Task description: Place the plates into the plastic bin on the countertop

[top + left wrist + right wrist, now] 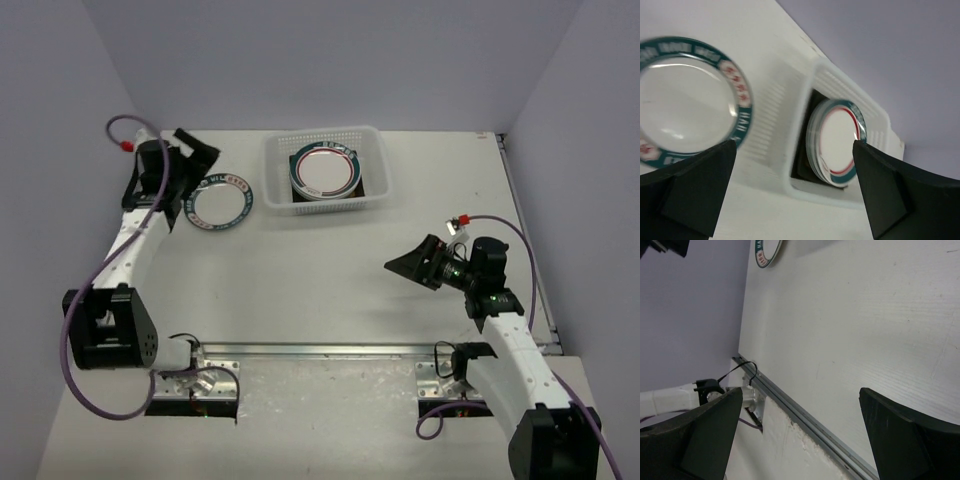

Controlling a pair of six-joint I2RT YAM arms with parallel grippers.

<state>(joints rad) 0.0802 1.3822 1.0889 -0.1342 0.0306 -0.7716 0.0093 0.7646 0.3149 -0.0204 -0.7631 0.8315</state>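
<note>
Plates (325, 172) are sitting stacked in the plastic bin (326, 207), a teal-rimmed plate (218, 201) is lying on the counter (330, 275) beside the gaping, empty left claw (794, 150), right claw (801, 392) gaping empty too.

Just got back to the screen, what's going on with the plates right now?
A stack of plates sits in the plastic bin. One teal-rimmed plate lies on the countertop left of the bin, close by the left gripper, which is open and holds nothing. The right gripper hangs open over bare countertop, also empty.
</note>
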